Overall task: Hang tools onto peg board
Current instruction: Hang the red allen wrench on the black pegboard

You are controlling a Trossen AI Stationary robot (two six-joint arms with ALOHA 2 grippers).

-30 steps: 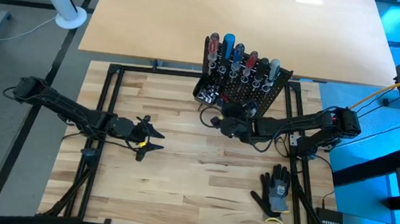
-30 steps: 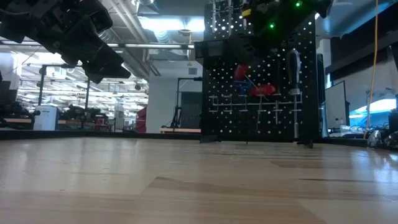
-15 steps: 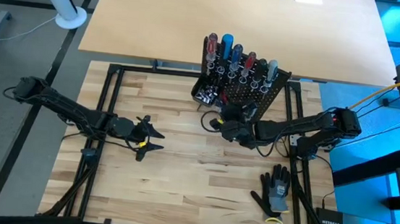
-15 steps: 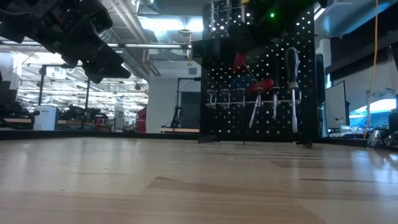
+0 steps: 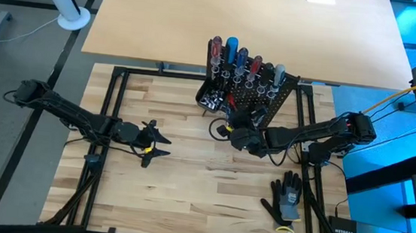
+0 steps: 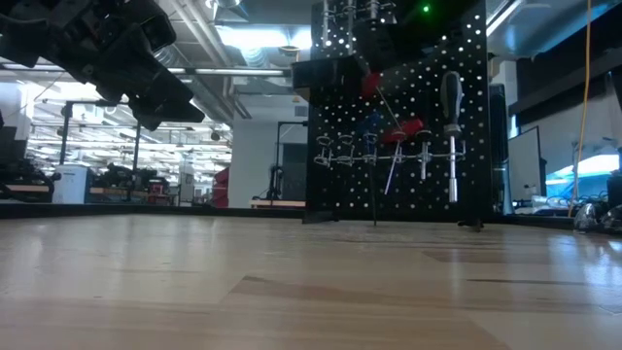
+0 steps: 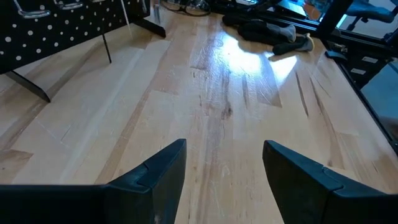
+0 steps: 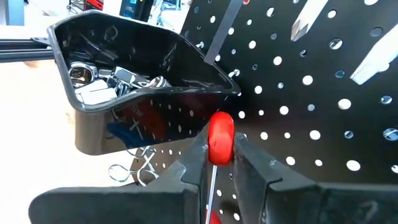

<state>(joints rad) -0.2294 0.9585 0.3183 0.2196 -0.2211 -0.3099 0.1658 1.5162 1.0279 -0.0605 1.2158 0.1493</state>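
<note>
1. Peg board (image 5: 251,98), black perforated metal, stands at the wooden tabletop's (image 5: 187,182) far edge with several screwdrivers already hung; left end effector (image 5: 162,144) waits released, well apart from the board.
2. Low view: handles fill only some of the board's silver ring holders (image 6: 379,146).
3. Right wrist view: right end effector (image 8: 219,163), at the board, is clenched on a red-handled screwdriver (image 8: 219,144), likely the last one unhung.

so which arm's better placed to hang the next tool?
Right. Its pincer already grips a red-handled screwdriver right at the peg board. The left pincer is open, empty and well away over the table.

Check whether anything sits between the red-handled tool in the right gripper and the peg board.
Nothing visible does. The right gripper holds the red-handled tool right against the peg board, beside its black tray.
</note>
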